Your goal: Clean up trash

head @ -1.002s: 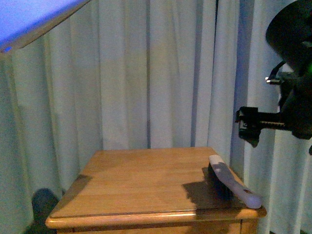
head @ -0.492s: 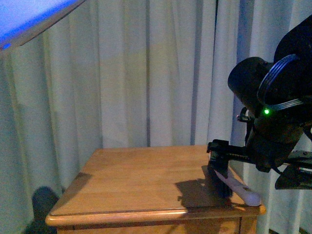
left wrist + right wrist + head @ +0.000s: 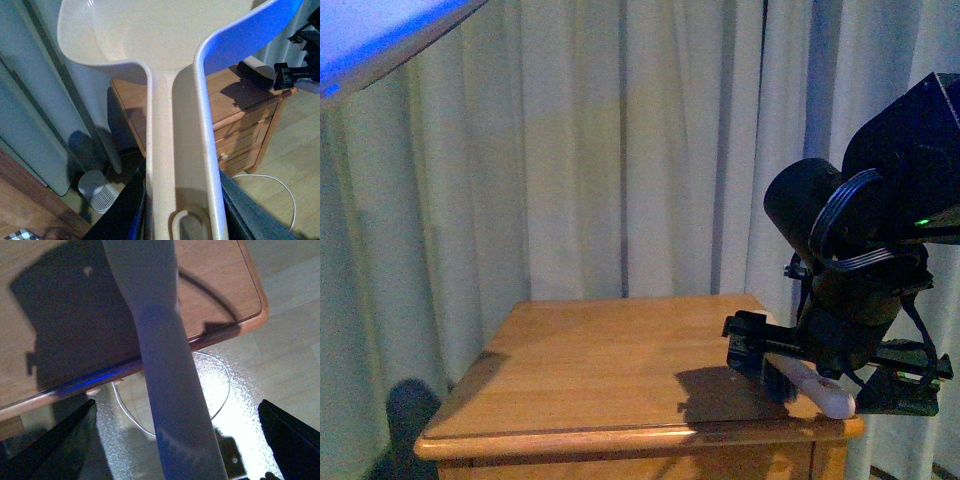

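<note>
Your right fingers (image 3: 65, 455) stand spread wide, one on each side of the brush (image 3: 165, 390). There is a clear gap to its pale handle on both sides, so they grip nothing. The handle runs out past the edge of the bench (image 3: 600, 370) and over the floor. In the front view the brush lies at the bench's right front corner, with its dark bristle block under the handle and these fingers low and close beside it.

Your left fingers (image 3: 125, 210) are closed on the stem of the dustpan (image 3: 160, 40). It is a cream plastic scoop tinged blue along one rim, and it sits high and to the left of the bench.

The trash shows in none of your views, so you cannot tell how it looks or where it lies relative to either pair of fingers.

A pale pleated curtain (image 3: 620, 150) hangs behind the bench.
</note>
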Controlling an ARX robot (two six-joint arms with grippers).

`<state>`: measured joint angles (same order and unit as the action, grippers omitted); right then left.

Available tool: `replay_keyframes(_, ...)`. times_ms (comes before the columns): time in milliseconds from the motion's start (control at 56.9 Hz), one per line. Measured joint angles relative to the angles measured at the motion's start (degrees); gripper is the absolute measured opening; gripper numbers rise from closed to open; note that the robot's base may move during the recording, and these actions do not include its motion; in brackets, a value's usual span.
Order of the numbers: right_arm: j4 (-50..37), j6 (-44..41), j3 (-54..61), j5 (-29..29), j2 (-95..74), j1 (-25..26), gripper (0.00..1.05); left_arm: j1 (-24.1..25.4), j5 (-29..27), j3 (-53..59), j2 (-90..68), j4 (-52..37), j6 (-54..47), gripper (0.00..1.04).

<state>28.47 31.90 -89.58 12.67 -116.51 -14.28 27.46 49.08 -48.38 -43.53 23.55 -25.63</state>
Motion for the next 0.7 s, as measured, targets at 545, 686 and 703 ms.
replay_keyframes(545,0.02,-0.02,0.42,0.20,-0.02,0.07,0.22,0.00,0.00,0.00,0.00,0.00,0.00,0.28)
replay_keyframes(686,-0.31,-0.04,0.83,-0.07,0.00,0.37,0.22,0.00,0.00,0.00,0.00,0.00,0.00,0.28)
replay_keyframes(703,-0.33,-0.04,0.87,-0.04,0.02,0.39,0.22,0.00,0.00,0.00,0.00,0.00,0.00,0.28)
